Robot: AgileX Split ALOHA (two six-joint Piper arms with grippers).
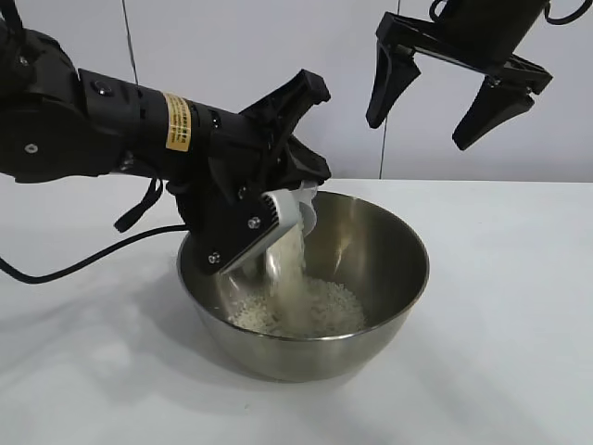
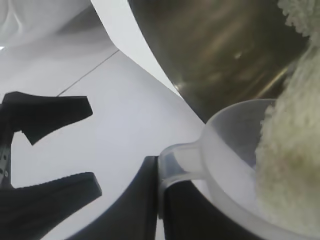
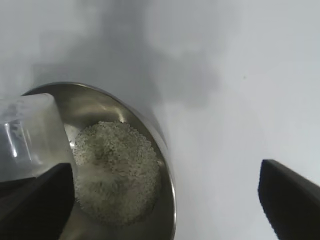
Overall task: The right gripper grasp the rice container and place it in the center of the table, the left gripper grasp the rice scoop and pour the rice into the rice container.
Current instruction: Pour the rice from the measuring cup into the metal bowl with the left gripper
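The steel rice container (image 1: 389,250) stands mid-table on the white table (image 1: 505,371). My left gripper (image 1: 271,215), on the arm with the yellow label, is shut on the handle of the clear rice scoop (image 1: 289,215) and holds it tipped over the bowl's near-left rim. Rice (image 1: 289,264) streams from the scoop onto the heap (image 1: 320,311) in the bowl. The left wrist view shows the fingers (image 2: 145,205) pinching the scoop's handle (image 2: 180,157). My right gripper (image 1: 445,102) hangs open and empty, high above the bowl's right side; the bowl (image 3: 167,165) and the rice (image 3: 117,170) lie below it.
A black cable (image 1: 83,260) trails from the left arm across the table at the left. A white wall stands behind. Bare tabletop lies right of and in front of the bowl.
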